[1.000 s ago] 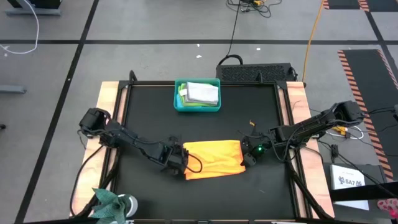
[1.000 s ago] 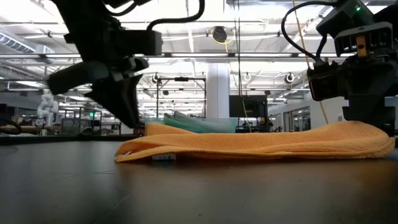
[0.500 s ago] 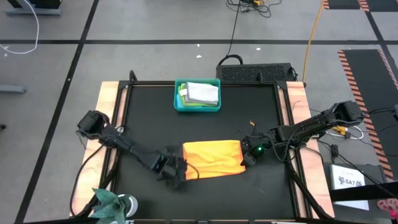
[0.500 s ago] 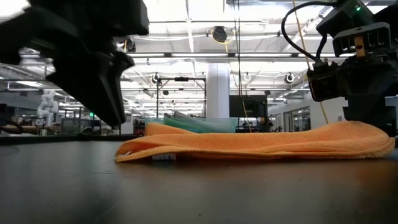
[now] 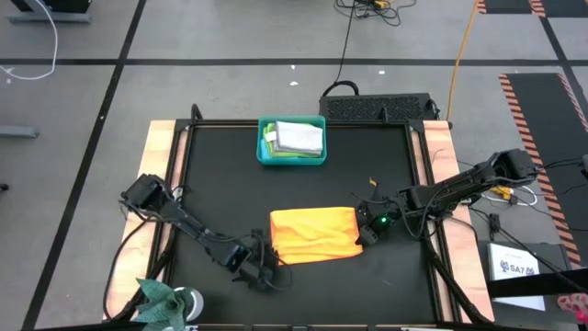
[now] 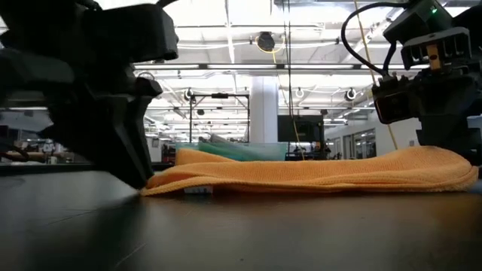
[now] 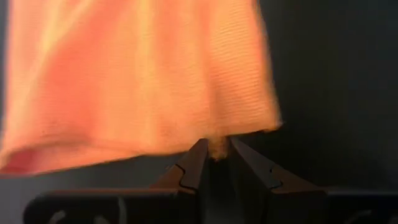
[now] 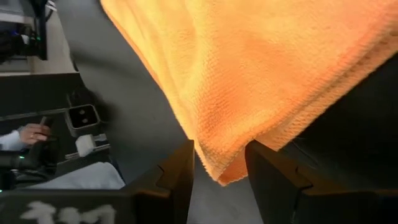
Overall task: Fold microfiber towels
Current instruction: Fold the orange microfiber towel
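An orange towel (image 5: 312,235), folded into a flat rectangle, lies on the black table (image 5: 211,175). My left gripper (image 5: 266,273) is at its near left corner, pointing steeply down with its fingers a little apart. A tuft of the towel's near edge (image 7: 216,147) shows between the tips. My right gripper (image 5: 365,237) is at the towel's right end, part open around a corner (image 8: 219,163). Other folded towels (image 5: 299,136) sit in a teal bin (image 5: 262,147) at the far side. My left gripper has a bit of the towel's near edge between its fingertips (image 7: 194,155); whether they touch it I cannot tell. My right gripper has the folded towel's near right corner (image 8: 214,152) between its two fingers, several layers thick. It comes from the table's right, slanting down. The towel lies on the table, slightly humped at that end (image 6: 440,156).
The teal bin stands at the far middle of the table. A green leafy thing (image 5: 163,299) sits off the near left corner. Wooden rails (image 5: 158,184) run along both sides. A person's hand (image 8: 28,134) shows beyond the table in the right wrist view.
My left gripper has gone toward the table's near edge and a little down, from the middle of the towel's left end to its near left corner. The towel has not moved.
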